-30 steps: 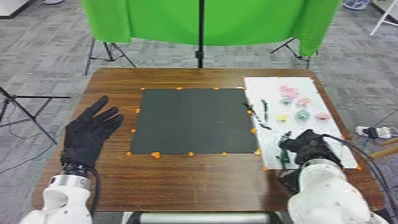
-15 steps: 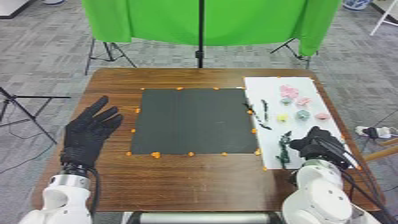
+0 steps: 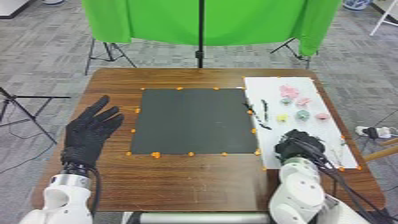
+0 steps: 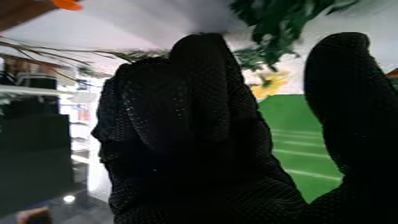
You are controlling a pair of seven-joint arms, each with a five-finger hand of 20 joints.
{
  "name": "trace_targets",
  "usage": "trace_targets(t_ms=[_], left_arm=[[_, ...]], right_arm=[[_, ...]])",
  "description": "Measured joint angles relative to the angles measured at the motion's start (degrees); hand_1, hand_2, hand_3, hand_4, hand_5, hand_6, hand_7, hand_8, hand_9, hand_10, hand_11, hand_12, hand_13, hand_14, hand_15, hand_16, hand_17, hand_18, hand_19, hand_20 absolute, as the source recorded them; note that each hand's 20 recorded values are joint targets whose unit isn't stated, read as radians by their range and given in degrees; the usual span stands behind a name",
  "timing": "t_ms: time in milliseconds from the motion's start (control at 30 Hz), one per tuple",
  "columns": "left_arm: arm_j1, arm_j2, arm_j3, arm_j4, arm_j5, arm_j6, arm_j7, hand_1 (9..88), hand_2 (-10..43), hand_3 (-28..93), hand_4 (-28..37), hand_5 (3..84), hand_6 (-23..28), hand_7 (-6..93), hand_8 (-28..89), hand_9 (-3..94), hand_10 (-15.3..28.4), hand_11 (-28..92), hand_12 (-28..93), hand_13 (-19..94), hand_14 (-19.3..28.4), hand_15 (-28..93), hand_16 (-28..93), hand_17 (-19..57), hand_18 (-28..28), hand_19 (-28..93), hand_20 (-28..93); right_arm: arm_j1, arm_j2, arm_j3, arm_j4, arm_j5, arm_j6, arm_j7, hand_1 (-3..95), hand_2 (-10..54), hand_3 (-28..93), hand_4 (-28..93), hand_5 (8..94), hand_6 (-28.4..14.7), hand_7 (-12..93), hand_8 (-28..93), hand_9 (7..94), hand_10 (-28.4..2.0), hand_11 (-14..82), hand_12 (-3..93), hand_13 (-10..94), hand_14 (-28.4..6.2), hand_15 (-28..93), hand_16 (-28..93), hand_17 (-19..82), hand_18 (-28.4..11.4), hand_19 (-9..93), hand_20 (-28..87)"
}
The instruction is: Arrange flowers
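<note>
While the right hand (image 3: 300, 145), fingers curled closed, is hiding part of the white sheet (image 3: 263, 87), green foliage (image 4: 275, 24) is running past the wrist view's edge.

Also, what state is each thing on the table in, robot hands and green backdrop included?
Black-gloved left robot hand: open.
Black-gloved right robot hand: closed.
Rectangular black sheet: flat.
White rectangular sheet: flat, partly covered.
Small yellow flower: loose, lying down.
Slim dark-green stem: lying down.
Bright green cloth: hanging.
</note>
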Motion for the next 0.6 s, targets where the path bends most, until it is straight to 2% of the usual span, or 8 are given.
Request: trace_targets(t_ms=[67,133,233,367,467,600], left_arm=[[0.0,0.0,-0.02,0.0,0.0,0.0,0.0,25.8,10.0,77,-24.4,40.8,8.5,10.4,-9,37.5,19.8,26,10,27,26.8,55,-10,-8.7,25.7,57,10],[-0.01,0.0,-0.01,0.0,0.0,0.0,-0.02,25.8,10.0,77,-24.4,40.8,8.5,10.4,-9,37.5,19.8,26,10,27,26.8,55,-10,-8.7,25.7,57,10],[-0.03,0.0,-0.01,0.0,0.0,0.0,-0.02,25.9,10.0,77,-24.4,40.7,8.5,10.5,-9,37.4,19.8,26,10,27,26.8,55,-10,-8.7,25.7,57,10],[-0.05,0.12,-0.01,0.0,0.01,0.0,0.01,25.8,10.0,77,-24.3,40.7,8.5,10.4,-9,37.4,19.9,26,10,27,26.8,55,-10,-8.7,25.7,57,10],[0.01,0.32,-0.12,-0.02,0.01,0.04,0.06,25.9,10.0,77,-24.4,40.7,8.6,10.5,-9,37.4,19.9,26,10,27,26.9,55,-10,-8.7,25.7,57,10],[0.12,0.44,-0.21,-0.21,-0.01,0.15,0.13,25.8,10.0,77,-24.4,40.7,8.6,10.5,-9,37.4,19.9,26,10,27,27.0,55,-10,-8.7,25.7,57,10]], right_arm=[[1.04,-0.12,-1.06,0.42,-0.32,-1.57,-0.06,45.5,-9.4,71,-24,68.8,-8.1,39,3,74.1,-16.4,60.6,21.6,77,-11.2,75,15,40,-27.7,93,22],[2.43,-0.35,-2.46,1.26,-0.95,-3.29,-0.07,51.5,-9.5,70,-27,73.0,-6.6,42,9,77.7,-14.6,60.6,23.4,81,-9.4,75,16,44,-26.3,93,26],[4.97,-0.98,-4.55,3.11,-1.62,-5.28,-0.19,56.0,-9.5,70,-28,78.5,-5.8,39,12,82.1,-13.1,60.4,23.3,85,-7.2,73,18,50,-23.5,93,29],[5.68,-1.52,-5.11,3.54,-1.63,-5.54,-0.59,56.9,-9.5,71,-28,82.4,-5.9,35,14,84.8,-12.8,58.8,23.0,88,-6.5,71,19,51,-23.2,93,31],[5.12,-1.05,-5.02,3.43,-2.22,-3.68,-1.18,56.9,-9.5,72,-28,83.9,-6.0,33,14,86.1,-12.5,57.8,22.7,89,-6.5,71,19,51,-23.2,93,31],[4.03,0.22,-5.51,3.37,-3.62,1.62,-1.96,56.9,-9.5,73,-28,85.1,-6.2,33,14,87.2,-12.3,56.8,22.5,89,-6.6,70,19,51,-23.4,93,32]])
